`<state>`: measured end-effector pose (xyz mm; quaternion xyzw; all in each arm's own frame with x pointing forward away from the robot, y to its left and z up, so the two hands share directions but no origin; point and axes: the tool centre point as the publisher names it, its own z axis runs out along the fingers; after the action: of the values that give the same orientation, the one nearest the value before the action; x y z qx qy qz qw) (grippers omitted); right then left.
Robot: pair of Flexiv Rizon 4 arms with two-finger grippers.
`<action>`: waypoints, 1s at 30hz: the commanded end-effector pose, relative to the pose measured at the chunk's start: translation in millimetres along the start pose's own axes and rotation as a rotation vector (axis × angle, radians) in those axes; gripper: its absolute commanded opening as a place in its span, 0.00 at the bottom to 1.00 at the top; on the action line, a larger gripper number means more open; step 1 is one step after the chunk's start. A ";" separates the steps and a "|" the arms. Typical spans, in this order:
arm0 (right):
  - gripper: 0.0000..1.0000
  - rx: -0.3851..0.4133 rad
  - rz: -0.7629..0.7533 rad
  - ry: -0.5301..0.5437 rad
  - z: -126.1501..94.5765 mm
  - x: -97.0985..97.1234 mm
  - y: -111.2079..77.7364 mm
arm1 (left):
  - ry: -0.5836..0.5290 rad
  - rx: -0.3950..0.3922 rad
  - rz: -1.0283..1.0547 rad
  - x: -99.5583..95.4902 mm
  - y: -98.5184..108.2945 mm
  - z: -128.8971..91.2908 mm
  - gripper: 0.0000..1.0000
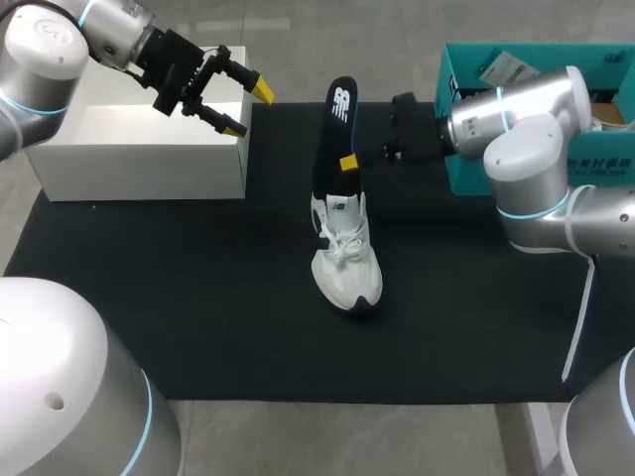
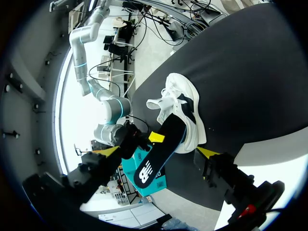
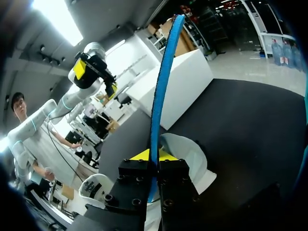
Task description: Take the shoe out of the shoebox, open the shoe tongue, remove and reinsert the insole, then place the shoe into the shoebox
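We saw a white logo (image 1: 341, 102) printed on the black insole (image 1: 337, 139), and a small dark mark on the tongue of the white shoe (image 1: 346, 260). The teal shoebox (image 1: 454, 119) bore dark print on its side, and a paper label (image 1: 508, 67) lay inside it. We could read no wording on either.

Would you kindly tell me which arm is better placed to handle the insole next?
The right. The right pincer is shut on the insole, which stands upright with its lower end in the shoe. The left pincer hangs open by the white shoebox, away from the shoe.
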<state>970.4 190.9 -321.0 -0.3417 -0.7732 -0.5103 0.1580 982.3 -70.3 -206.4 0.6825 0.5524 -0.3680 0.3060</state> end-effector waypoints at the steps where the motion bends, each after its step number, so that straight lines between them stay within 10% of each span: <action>1: 0.00 0.017 -0.005 -0.007 7.1 -0.1 -5.9 | 0.003 -0.003 0.001 -0.4 -1.3 0.3 1.00; 30: 0.00 0.153 0.064 0.029 19.0 9.3 -45.2 | 0.003 -0.003 0.001 -0.4 -1.3 0.3 1.00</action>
<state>934.4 194.9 -349.4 -0.3460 -0.7934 -0.4557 0.2076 982.3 -70.3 -206.4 0.6825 0.5524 -0.3680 0.3060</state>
